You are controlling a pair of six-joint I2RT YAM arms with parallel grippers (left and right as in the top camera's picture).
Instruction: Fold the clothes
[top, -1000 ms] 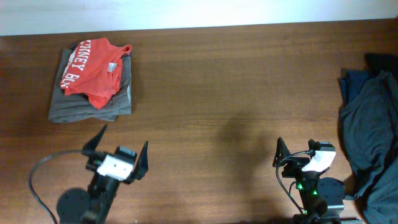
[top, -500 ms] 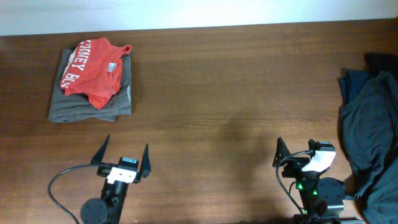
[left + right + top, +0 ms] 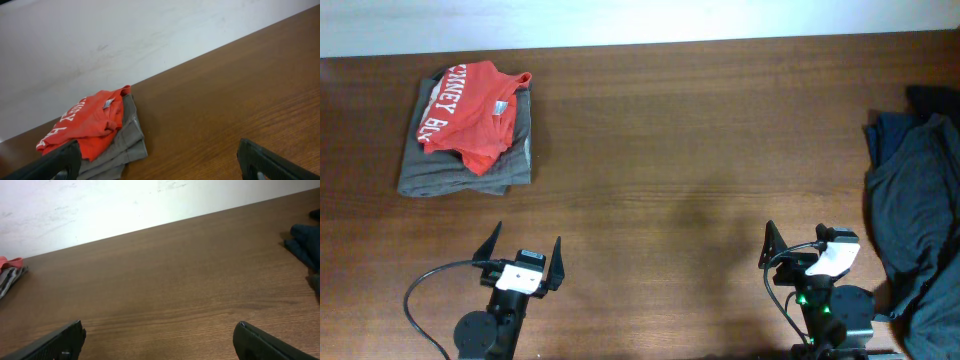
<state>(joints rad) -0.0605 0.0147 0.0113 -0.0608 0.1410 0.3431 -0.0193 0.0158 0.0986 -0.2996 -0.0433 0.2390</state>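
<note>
Left claw [image 3: 528, 238] and right claw [image 3: 797, 236] gape empty; the dark clothes [image 3: 917, 175] look limp, best pinched at an edge.

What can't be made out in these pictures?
Dark blue-grey fabric heap: overhead, cut off by the right edge; garment count unclear.
Orange-red T-shirt: white lettering partly hidden by its own folds, overhead and left wrist.
Grey-brown folded garment: mostly covered by the T-shirt; its type unclear.
</note>
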